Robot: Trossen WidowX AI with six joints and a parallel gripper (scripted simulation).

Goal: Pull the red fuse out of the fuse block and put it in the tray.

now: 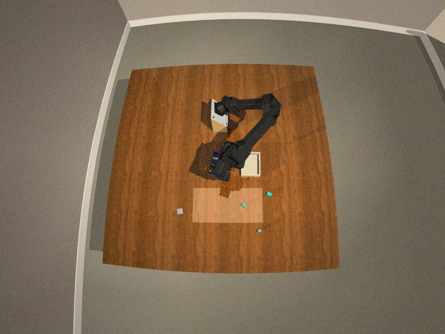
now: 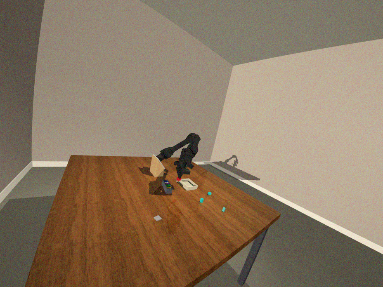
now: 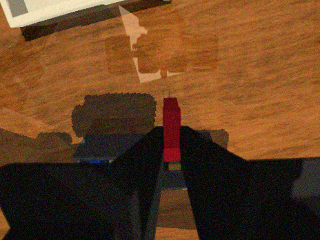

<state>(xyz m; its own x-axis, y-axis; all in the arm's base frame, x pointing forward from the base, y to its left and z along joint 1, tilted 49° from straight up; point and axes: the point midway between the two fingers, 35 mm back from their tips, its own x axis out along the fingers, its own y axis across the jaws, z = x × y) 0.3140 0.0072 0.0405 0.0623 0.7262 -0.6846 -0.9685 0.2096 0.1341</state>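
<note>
1. Your gripper (image 3: 171, 145) has its jaws pinched tight on the red fuse (image 3: 171, 127), dead centre in the wrist view.
2. The exterior view shows the fuse hanging in the air, clear of the fuse block (image 2: 167, 186) lower left of it.
3. The tray (image 2: 189, 184) sits just right of the fuse, and a corner of it pokes into the wrist view's upper left.

Table (image 1: 150, 230) carries block (image 2: 167, 187), tray (image 1: 256, 168).
</note>
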